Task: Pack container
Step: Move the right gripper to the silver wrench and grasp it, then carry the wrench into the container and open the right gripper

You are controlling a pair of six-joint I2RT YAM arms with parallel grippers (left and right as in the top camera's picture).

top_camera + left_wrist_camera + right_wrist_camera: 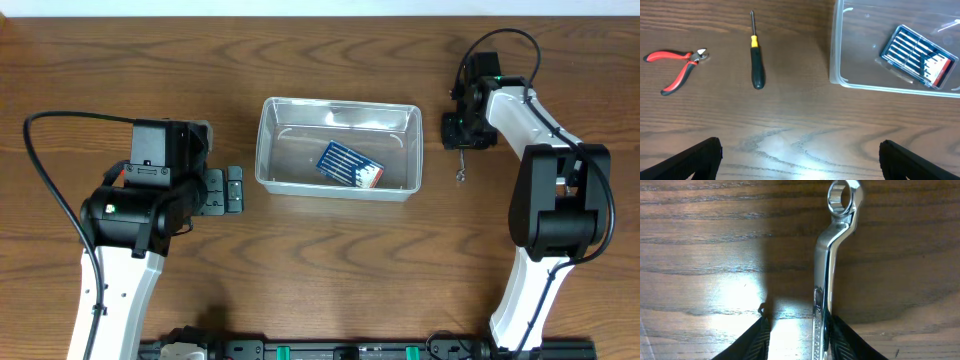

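Observation:
The clear plastic container point(266, 150) stands mid-table with a blue flat pack of small tools point(350, 165) inside; both also show in the left wrist view, the container point(836, 60) and the pack point(918, 56). My left gripper point(232, 190) is wide open and empty just left of the container, its fingers point(800, 146) over bare wood. My right gripper point(462, 140) is right of the container. Its open fingers point(799, 325) straddle a silver ring wrench point(829, 255) lying on the table. The wrench touches the right finger; the left finger is apart from it. The wrench end shows overhead point(461, 175).
In the left wrist view, red-handled pliers point(675, 67) and a black screwdriver with a yellow collar point(756, 57) lie on the wood left of the container. Overhead, my left arm hides them. Cables run from both arms.

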